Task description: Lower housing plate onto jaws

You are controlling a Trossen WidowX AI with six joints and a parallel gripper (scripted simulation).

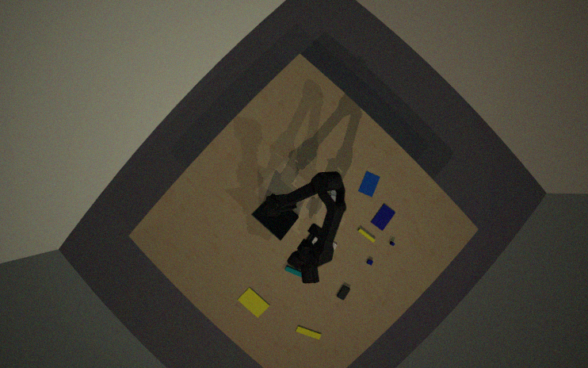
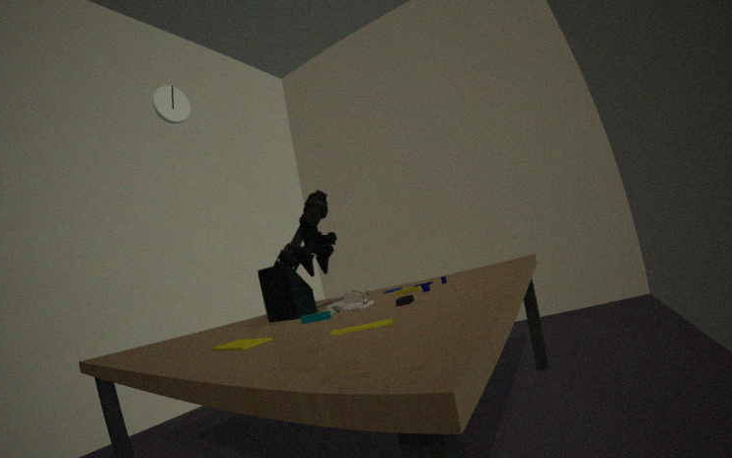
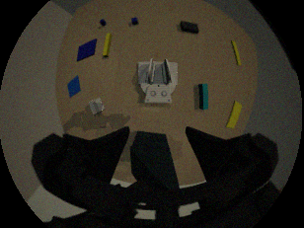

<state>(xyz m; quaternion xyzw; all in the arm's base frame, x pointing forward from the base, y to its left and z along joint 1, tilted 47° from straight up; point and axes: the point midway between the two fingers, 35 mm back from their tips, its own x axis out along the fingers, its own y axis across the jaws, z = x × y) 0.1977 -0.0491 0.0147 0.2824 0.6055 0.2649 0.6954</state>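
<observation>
Above the pale jaw assembly at the wrist view's upper centre, the gripper hangs wide open and empty, probably to leave the seated plate undisturbed.

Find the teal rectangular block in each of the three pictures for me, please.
Top: the teal rectangular block is below centre, partly under the black arm.
Exterior: just below centre-left, beside the black base.
Wrist: right of centre.
Shared landmark: the flat yellow rectangular plate.
</observation>
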